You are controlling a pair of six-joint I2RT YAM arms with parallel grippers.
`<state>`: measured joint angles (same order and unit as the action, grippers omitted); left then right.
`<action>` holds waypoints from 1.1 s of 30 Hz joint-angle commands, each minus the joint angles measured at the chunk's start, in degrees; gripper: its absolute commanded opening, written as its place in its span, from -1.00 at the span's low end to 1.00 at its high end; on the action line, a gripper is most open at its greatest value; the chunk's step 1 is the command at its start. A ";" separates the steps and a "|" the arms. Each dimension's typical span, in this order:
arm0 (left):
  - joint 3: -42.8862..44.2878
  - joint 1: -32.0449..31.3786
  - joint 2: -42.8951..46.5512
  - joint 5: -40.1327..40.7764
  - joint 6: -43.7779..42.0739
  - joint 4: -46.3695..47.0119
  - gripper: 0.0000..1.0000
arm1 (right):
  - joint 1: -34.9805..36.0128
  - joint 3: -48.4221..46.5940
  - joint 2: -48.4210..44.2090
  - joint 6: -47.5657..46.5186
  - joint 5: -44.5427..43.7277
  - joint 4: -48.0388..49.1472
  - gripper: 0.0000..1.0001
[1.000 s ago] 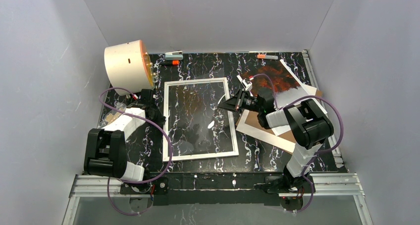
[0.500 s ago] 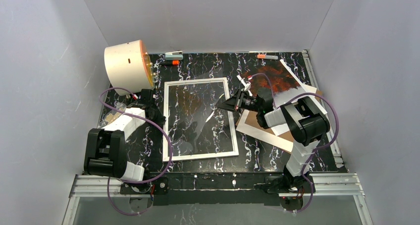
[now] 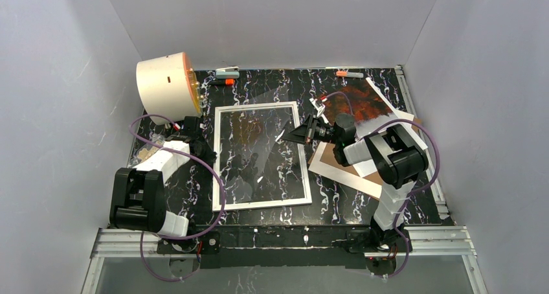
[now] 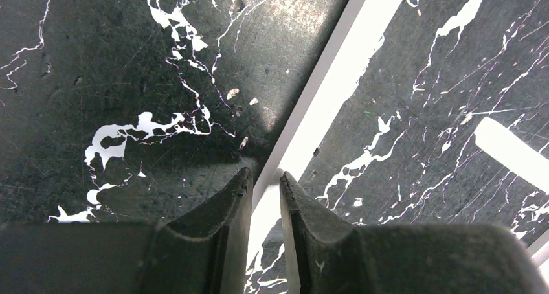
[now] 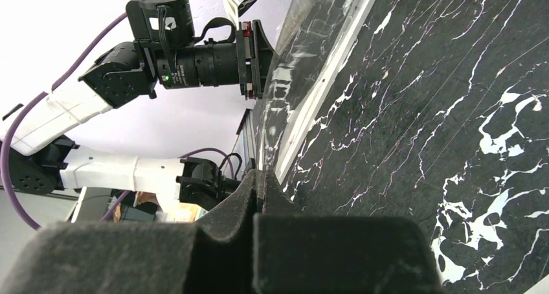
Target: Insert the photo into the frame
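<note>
Carefully: your right claw (image 3: 289, 135) is pinched shut on the clear pane (image 3: 256, 135), tilted over the frame (image 3: 262, 204). Your left claw (image 4: 264, 177) narrowly clamps its rail. The photo (image 3: 359, 103) lies well apart on the worktop (image 3: 272, 83). That thin edge-grip could slip, dropping the pane.
</note>
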<state>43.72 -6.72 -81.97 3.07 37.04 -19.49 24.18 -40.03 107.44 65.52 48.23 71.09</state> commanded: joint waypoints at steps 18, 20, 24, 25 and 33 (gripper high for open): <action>-0.24 0.66 -0.21 0.09 -0.83 -1.57 -0.59 | 2.10 -0.87 2.61 -4.89 -0.89 -2.95 -0.97; -0.14 0.66 -0.04 0.04 -0.91 -1.69 -0.58 | 2.10 -0.63 2.48 -5.32 -1.95 -4.49 -0.84; 0.20 0.66 0.06 0.00 -0.91 -1.79 -0.59 | 2.14 0.09 1.85 -6.16 -4.13 -6.88 -0.56; 0.22 0.66 0.06 -0.07 -0.96 -1.82 -0.59 | 2.06 0.23 1.69 -6.25 -4.47 -7.28 -0.51; 0.05 0.74 -0.12 0.05 -1.00 -1.80 -0.59 | 1.76 0.12 1.53 -6.99 -6.03 -9.39 -0.20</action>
<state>43.75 -6.31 -81.97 2.76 36.97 -19.55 26.00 -39.51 109.78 60.51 43.38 62.17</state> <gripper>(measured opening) 0.209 0.376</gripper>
